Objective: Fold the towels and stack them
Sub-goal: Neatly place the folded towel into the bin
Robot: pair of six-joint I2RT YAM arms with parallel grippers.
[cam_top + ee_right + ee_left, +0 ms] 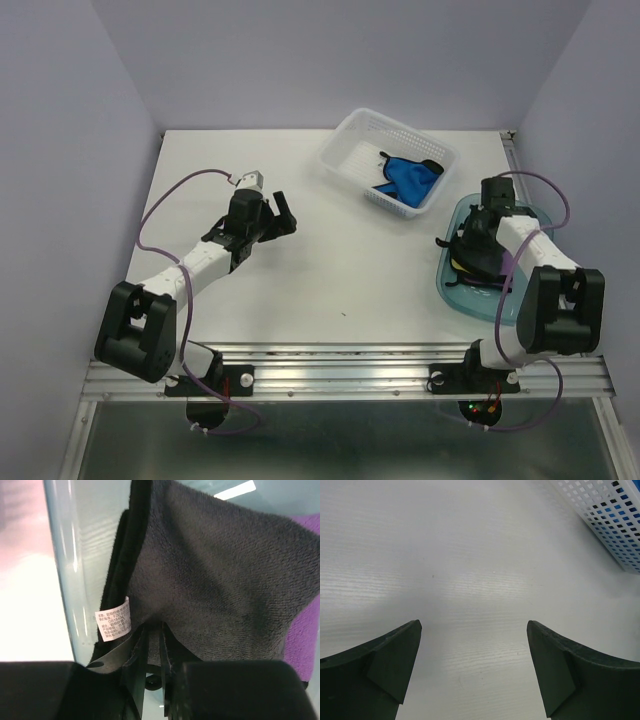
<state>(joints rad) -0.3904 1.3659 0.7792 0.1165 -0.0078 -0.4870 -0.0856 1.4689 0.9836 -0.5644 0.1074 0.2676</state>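
Fingers of the right gripper are pinching together on a gathered fold of the black towel, which is fanning out directly ahead of them inside the blue-green tray. The towel's white label is hanging just beside one finger. A purple towel is lying beneath the black one, peeking out at the side. The left gripper is hovering with its jaws spread wide over the bare table, holding nothing. It is sitting near the white basket, where a blue towel is resting, well apart from both grippers.
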